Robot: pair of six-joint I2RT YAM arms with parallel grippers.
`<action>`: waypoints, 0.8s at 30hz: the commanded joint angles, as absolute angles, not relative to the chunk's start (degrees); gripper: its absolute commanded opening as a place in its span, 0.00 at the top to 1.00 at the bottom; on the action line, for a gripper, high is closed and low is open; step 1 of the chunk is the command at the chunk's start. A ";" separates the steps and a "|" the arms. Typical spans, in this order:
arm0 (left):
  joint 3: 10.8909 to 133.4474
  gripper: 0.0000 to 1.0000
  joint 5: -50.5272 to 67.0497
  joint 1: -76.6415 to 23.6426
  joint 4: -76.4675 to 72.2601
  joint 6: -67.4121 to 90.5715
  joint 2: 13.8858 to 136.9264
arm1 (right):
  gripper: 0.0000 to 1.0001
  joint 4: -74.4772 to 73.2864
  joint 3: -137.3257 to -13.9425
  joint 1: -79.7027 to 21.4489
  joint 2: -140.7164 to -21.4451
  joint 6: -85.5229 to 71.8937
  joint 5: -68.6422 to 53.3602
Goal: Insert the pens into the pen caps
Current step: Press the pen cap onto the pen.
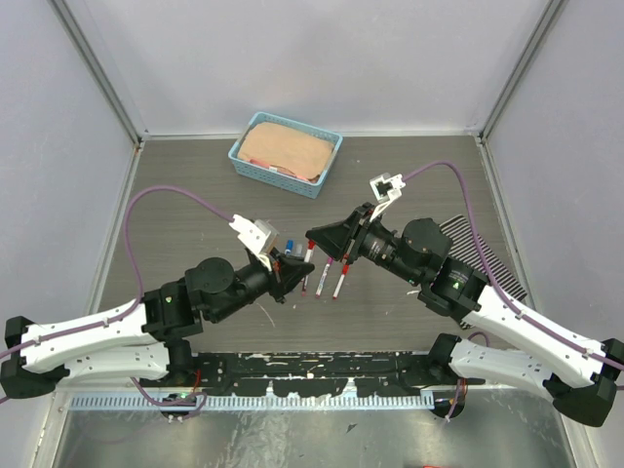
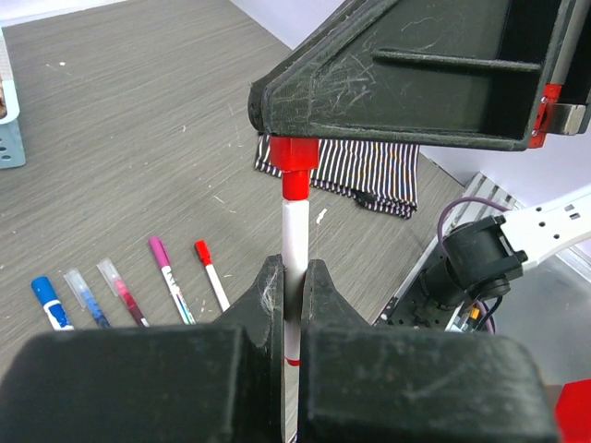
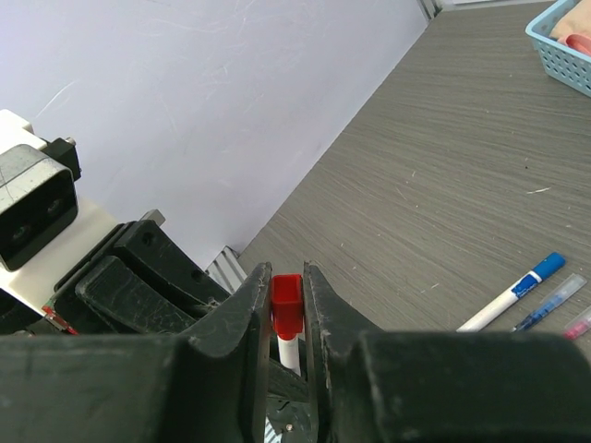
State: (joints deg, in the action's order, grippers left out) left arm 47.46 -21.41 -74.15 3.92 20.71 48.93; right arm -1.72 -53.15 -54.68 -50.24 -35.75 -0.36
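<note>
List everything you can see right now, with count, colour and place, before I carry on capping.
loose pens: five, three white barrels with blue, magenta and red ends, and two see-through, one blue and one red, in a row on the table
held pen: one, white barrel, upright between the two tools
red cap: one, red, at the held pen's top end
basket: one, light blue, far side of the table
peach bundle: one, peach, inside the basket
striped cloth: one, black and white, right side of the table
table: one, grey wood-grain
left tool: one, black, shut on the held pen
right tool: one, black, shut on the red cap
</note>
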 commanded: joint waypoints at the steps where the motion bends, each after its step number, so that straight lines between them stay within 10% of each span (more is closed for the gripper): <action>1: 49.02 1.00 -24.26 -74.12 0.44 18.23 47.32 | 0.99 -1.24 -52.39 -54.93 -50.15 -36.00 -3.42; 24: 53.83 1.00 -23.74 -74.12 -2.33 15.18 47.23 | 0.99 -5.98 -45.57 -66.16 -49.94 -34.85 3.61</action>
State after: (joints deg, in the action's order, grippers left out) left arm 48.03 -21.30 -74.81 9.10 15.57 48.05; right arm 2.57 -47.75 -60.75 -48.64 -36.07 6.76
